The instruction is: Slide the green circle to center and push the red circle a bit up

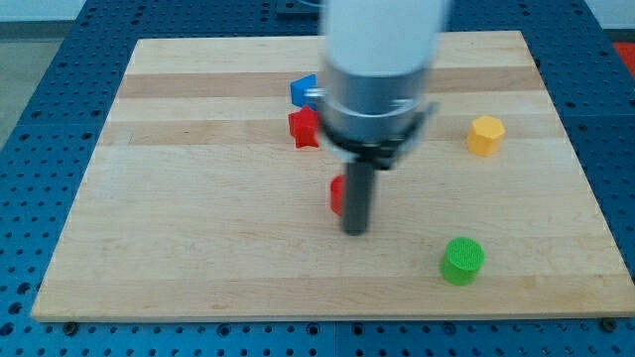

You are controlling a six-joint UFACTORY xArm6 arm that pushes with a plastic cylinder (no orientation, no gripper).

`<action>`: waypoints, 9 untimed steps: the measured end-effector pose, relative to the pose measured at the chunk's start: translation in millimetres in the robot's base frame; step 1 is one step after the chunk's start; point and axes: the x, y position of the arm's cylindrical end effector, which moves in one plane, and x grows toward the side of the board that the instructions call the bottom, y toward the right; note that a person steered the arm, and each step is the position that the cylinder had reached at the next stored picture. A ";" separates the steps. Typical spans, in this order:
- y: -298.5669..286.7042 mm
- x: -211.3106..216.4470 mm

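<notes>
The green circle (462, 260) lies near the board's bottom right. The red circle (338, 194) sits near the board's middle, mostly hidden behind my rod. My tip (355, 231) rests on the board just below and right of the red circle, touching or nearly touching it, and well to the left of the green circle. The arm's grey and white body hangs over the upper middle of the board.
A red star-like block (303, 128) and a blue block (303, 91) sit left of the arm body at upper middle. A yellow hexagon block (486, 135) lies at the right. The wooden board (179, 228) lies on a blue pegboard surface.
</notes>
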 end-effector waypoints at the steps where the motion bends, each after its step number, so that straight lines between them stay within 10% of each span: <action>1: -0.9 -50.8; 2: 7.6 -93.4; 6: 136.7 32.8; 9: 80.0 91.6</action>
